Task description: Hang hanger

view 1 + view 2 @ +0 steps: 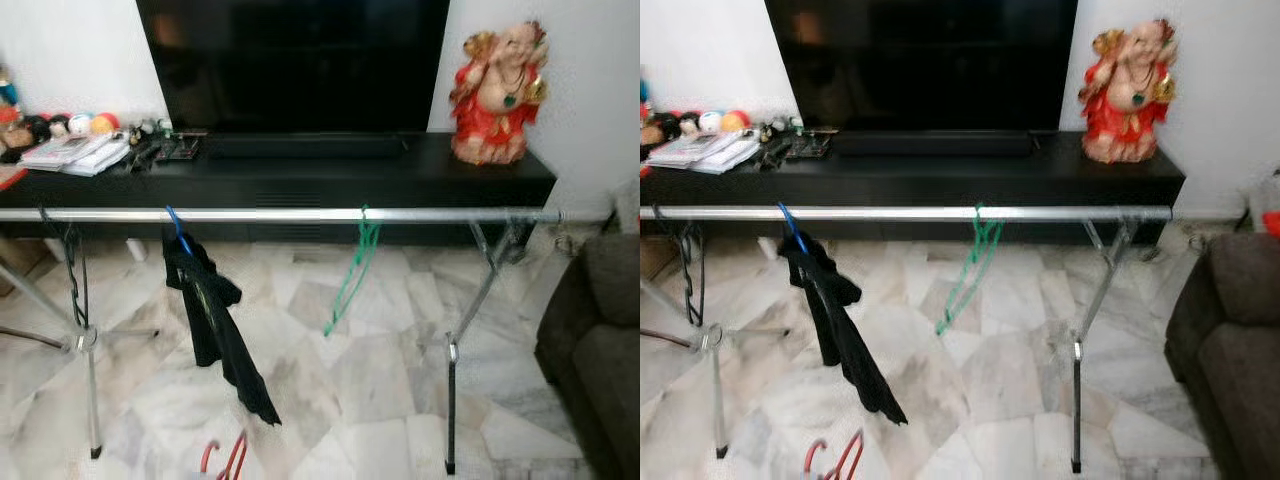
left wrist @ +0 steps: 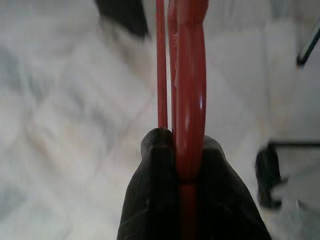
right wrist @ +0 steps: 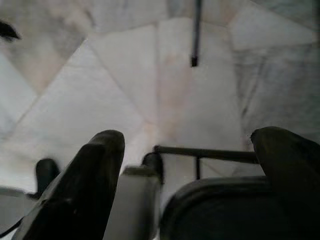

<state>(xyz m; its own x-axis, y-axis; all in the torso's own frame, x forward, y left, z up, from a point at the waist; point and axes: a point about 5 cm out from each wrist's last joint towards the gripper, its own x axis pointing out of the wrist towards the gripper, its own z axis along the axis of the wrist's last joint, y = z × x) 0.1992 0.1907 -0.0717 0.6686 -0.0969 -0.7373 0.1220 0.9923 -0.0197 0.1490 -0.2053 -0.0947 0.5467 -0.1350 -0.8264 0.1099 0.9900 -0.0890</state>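
Note:
A silver clothes rail (image 1: 300,215) runs across in front of a black TV bench. On it hang a blue hanger (image 1: 178,232) carrying a black garment (image 1: 215,330) and an empty green hanger (image 1: 352,275). A red hanger (image 1: 228,460) pokes up at the bottom edge of the eye views, low and left of centre. My left gripper (image 2: 182,155) is shut on that red hanger (image 2: 190,90), with both black fingers (image 2: 155,200) pressed against its bar. My right gripper (image 3: 185,145) hangs open over the marble floor, holding nothing.
The rail stands on angled metal legs (image 1: 452,400) over a marble floor. A black bench (image 1: 300,175) behind holds a TV, a red and gold statue (image 1: 497,95), papers and small toys. A dark sofa (image 1: 600,340) sits at the right.

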